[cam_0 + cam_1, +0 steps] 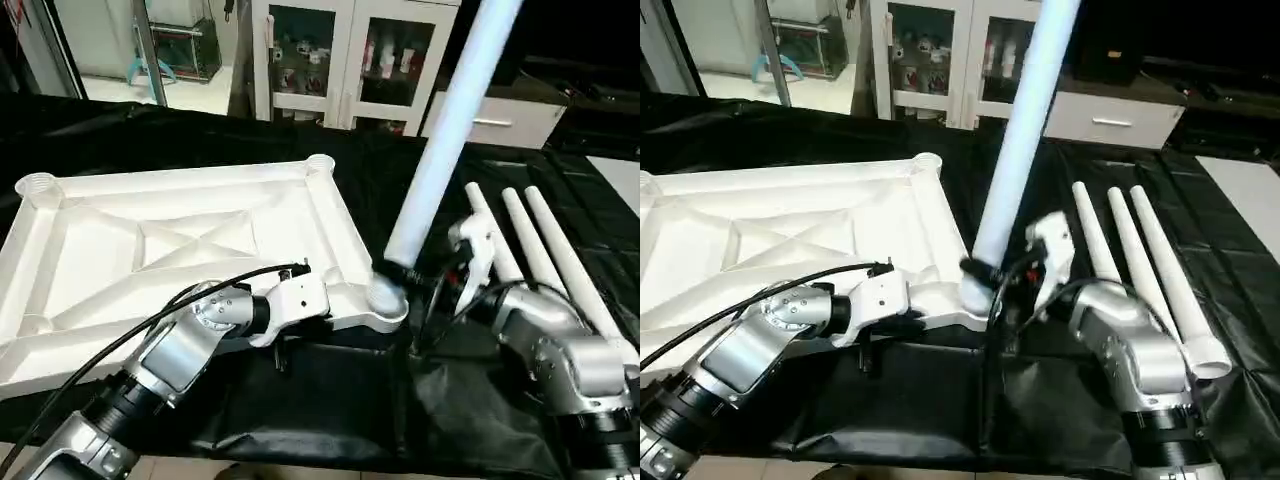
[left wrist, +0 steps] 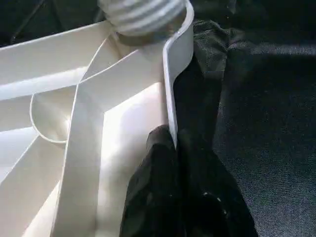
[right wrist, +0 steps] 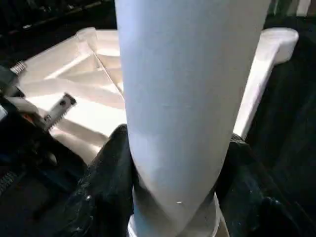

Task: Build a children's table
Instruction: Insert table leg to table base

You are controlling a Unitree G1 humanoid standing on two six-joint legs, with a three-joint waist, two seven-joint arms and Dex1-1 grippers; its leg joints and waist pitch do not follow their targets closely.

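Meanwhile, left jaws (image 2: 173,163) pinch the white plastic ribbed tabletop's rim (image 1: 340,240), steadying it while right jaws (image 3: 173,163) clasp a long tapered white leg (image 1: 440,150) over its corner socket (image 1: 388,296).

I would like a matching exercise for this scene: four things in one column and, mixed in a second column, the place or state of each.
Things:
1. left claw
2. right claw
3. three spare legs
4. table top

Places or states:
A. lying side by side on the black cloth
B. closed on the leg standing in the near corner socket
C. upside down, ribs showing
D. pinching the table top's edge

Pairs: 1-D, 2-B, 3-A, 4-C
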